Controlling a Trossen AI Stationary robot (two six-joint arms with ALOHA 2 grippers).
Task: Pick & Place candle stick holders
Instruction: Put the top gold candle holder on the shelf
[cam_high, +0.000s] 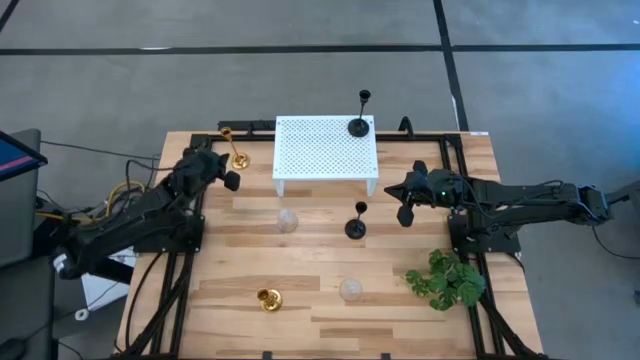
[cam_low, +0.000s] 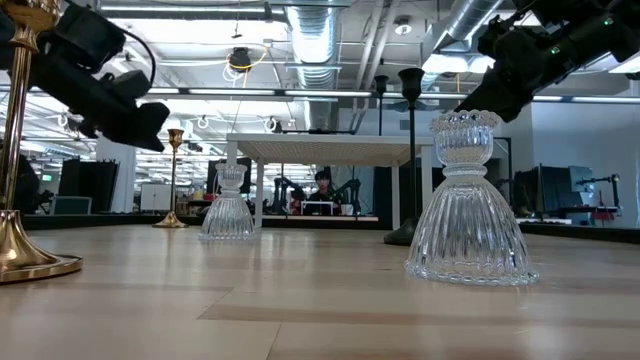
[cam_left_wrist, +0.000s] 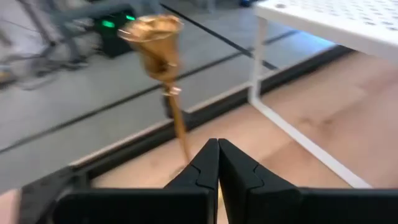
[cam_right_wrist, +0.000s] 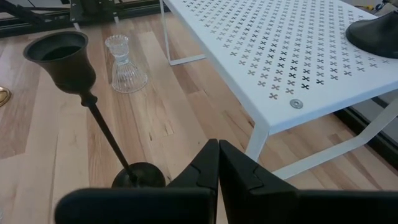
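Note:
A tall gold holder (cam_high: 238, 156) stands on its round base at the table's far left, beside the white platform (cam_high: 300, 165). My left gripper (cam_high: 231, 181) is shut and empty just near of it; its stem (cam_left_wrist: 178, 124) rises beyond the fingertips (cam_left_wrist: 217, 163). A tall black holder (cam_high: 355, 226) stands on the table near of the platform. My right gripper (cam_high: 405, 213) is shut and empty to its right (cam_right_wrist: 217, 163). A second black holder (cam_high: 358, 124) stands on the platform. Two clear glass holders (cam_high: 288, 220) (cam_high: 350, 290) and a tall gold one (cam_high: 269, 298) stand on the table.
A green leafy plant (cam_high: 446, 279) sits at the table's near right, close to my right arm. The platform stands on thin white legs (cam_right_wrist: 258, 140). Black frame rails (cam_high: 450, 170) run along the table's sides. Bare wood lies at the near middle (cam_high: 310, 320).

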